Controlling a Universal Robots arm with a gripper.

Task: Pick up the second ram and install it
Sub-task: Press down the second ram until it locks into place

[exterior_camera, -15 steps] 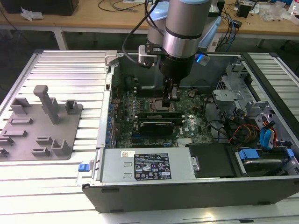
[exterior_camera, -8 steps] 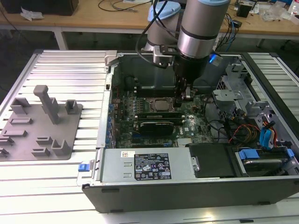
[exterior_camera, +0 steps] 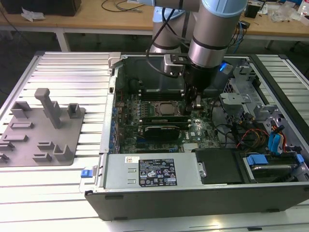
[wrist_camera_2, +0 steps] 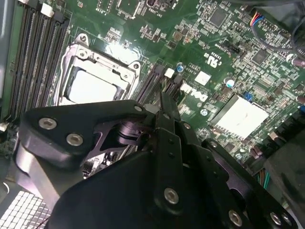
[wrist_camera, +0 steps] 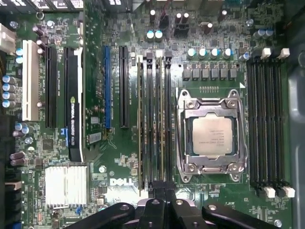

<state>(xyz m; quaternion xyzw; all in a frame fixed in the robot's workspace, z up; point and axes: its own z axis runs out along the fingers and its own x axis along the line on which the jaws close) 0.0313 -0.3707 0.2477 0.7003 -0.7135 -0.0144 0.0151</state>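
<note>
The second ram (wrist_camera: 162,119) is a thin dark-green stick standing on edge in a memory slot beside the processor socket (wrist_camera: 212,136). My gripper (wrist_camera: 163,191) is down inside the open computer case (exterior_camera: 193,193). Its fingers are shut together directly over one end of that stick. I cannot tell whether the tips touch it. In the second wrist view the gripper (wrist_camera_2: 167,102) points at the slot end by a white latch (wrist_camera_2: 169,72). In the exterior view the gripper (exterior_camera: 194,107) is low over the motherboard, to the exterior view's right of the processor (exterior_camera: 166,108).
Another stick (wrist_camera: 139,124) stands two slots over. A black expansion card (wrist_camera: 73,109) and a finned heat sink (wrist_camera: 66,186) lie beyond the slots. A grey plastic tray (exterior_camera: 29,150) with raised blocks lies on the slatted table at the exterior view's left. Cables and drive cages (exterior_camera: 251,121) crowd the case's right side in the exterior view.
</note>
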